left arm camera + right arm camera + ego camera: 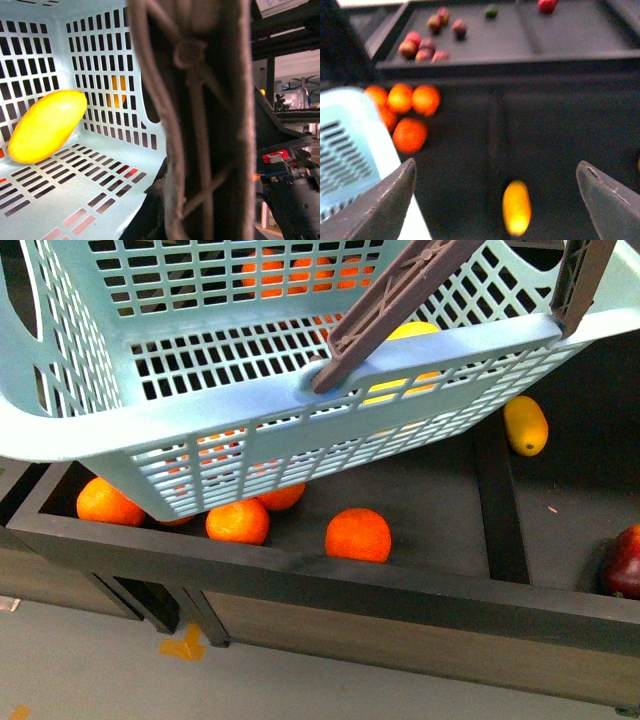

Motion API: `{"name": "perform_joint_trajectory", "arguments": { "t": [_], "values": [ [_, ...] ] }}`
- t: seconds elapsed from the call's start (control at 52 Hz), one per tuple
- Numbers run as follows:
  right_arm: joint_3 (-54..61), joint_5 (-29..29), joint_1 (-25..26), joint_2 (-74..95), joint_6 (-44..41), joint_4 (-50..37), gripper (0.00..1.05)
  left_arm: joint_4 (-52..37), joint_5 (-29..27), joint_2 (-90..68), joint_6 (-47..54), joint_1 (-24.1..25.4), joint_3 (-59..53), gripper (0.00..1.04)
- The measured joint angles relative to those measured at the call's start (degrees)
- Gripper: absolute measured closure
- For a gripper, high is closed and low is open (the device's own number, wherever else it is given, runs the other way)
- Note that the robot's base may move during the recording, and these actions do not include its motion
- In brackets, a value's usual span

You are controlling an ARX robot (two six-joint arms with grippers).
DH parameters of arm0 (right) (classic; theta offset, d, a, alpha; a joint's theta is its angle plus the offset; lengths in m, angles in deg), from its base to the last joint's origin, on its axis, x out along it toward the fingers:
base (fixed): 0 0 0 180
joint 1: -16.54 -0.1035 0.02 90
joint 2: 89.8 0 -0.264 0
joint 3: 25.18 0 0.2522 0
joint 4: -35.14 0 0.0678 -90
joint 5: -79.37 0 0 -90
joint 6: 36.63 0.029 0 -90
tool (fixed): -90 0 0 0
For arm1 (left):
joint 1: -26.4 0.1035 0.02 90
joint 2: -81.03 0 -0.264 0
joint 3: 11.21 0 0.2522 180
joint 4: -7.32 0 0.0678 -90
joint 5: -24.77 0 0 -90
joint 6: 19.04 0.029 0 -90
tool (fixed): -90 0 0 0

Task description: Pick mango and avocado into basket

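The light blue-green basket (250,420) hangs tilted above the fruit shelf, and my left gripper (190,215) is shut on its brown handle (200,125), which hides the fingers. One yellow-orange mango (47,125) lies inside the basket against its lattice wall. A second mango (526,425) lies on the dark shelf right of the basket. My right gripper (497,200) hovers open above that mango (516,207), its fingers wide apart on either side of it. A small dark green fruit (491,11) sits on the far tray, too blurred to tell whether it is the avocado.
Oranges (357,535) lie on the shelf under and beside the basket. A dark red fruit (625,562) sits at the right edge. A raised black divider (500,500) splits the shelf, and a front rim (300,575) borders it. Reddish fruits (422,45) lie on the farther tray.
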Motion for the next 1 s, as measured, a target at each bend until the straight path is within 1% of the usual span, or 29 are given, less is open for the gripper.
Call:
{"name": "perform_joint_trajectory", "arguments": {
  "t": [0.019, 0.058, 0.096, 0.115, 0.135, 0.192, 0.25, 0.346, 0.365, 0.385, 0.442, 0.462, 0.538, 0.865, 0.885, 0.923, 0.981, 1.0],
  "values": [
    [2.01, 1.86, 0.15, -0.76, -1.29, -4.68, 0.18, 0.0, -0.09, 0.0, 0.04, 0.0, 0.0, 1.0],
    [4.37, 2.19, 0.39, -1.6, -2.19, -9.2, 0.22, 0.0, 0.09, 0.0, 0.13, -0.04, 0.0, 1.0],
    [8.44, 2.05, 0.94, -3.1, -3.19, -14.86, 0.29, 0.0, 0.44, 0.0, 0.24, -0.11, 0.0, 1.0],
    [9.51, 1.92, 1.09, -3.52, -3.43, -16.02, 0.31, 0.0, 0.57, 0.0, 0.2, -0.11, 0.0, 1.0],
    [12.02, 1.57, 1.46, -4.59, -3.82, -18.4, 0.35, 0.0, 0.81, 0.0, 0.13, -0.13, 0.0, 1.0],
    [17.27, 0.61, 2.4, -7.21, -4.44, -21.84, 0.45, 0.0, 1.09, 0.0, -0.15, -0.13, 0.0, 1.0],
    [20.5, 0.0, 3.17, -9.05, -4.66, -23.26, 0.52, 0.0, 1.18, 0.0, -0.2, -0.11, 0.0, 1.0],
    [27.39, -1.53, 5.07, -13.16, -5.27, -25.68, 0.69, 0.0, 0.85, 0.0, -0.02, -0.13, 0.0, 1.0],
    [28.0, -1.64, 5.25, -13.55, -5.29, -25.86, 0.71, 0.0, 0.85, 0.0, -0.04, -0.13, 0.0, 1.0],
    [29.81, -2.05, 5.77, -14.64, -5.33, -26.32, 0.76, 0.0, 0.9, 0.0, -0.07, -0.13, 0.0, 1.0],
    [33.09, -2.86, 6.64, -16.72, -5.4, -27.08, 0.87, 0.0, 0.87, 0.0, -0.09, -0.13, 0.0, 1.0],
    [33.59, -3.02, 6.78, -17.07, -5.44, -27.17, 0.89, 0.0, 0.87, 0.0, -0.09, -0.13, 0.0, 1.0],
    [37.31, -4.2, 7.69, -20.0, -5.55, -27.89, 1.03, 0.0, 0.85, 0.0, -0.07, -0.13, 0.0, 1.0],
    [47.19, -6.97, 10.71, -30.25, -5.7, -27.63, 1.03, 0.0, 0.92, 0.0, -0.02, -0.13, 0.0, 1.0],
    [47.36, -7.06, 10.75, -30.53, -5.73, -27.58, 1.02, 0.0, 0.92, 0.0, -0.02, -0.13, 0.0, 1.0],
    [47.82, -7.1, 10.84, -31.06, -5.73, -27.47, 0.97, 0.0, 0.92, 0.0, -0.09, -0.13, 0.0, 1.0],
    [48.13, -7.1, 10.91, -31.56, -5.73, -27.45, 0.86, 0.0, 0.9, 0.0, -0.07, -0.13, 0.0, 1.0],
    [48.15, -7.13, 10.91, -31.56, -5.73, -27.43, 0.85, 0.0, 0.9, 0.0, -0.07, -0.13, 0.0, 1.0]
  ]
}}
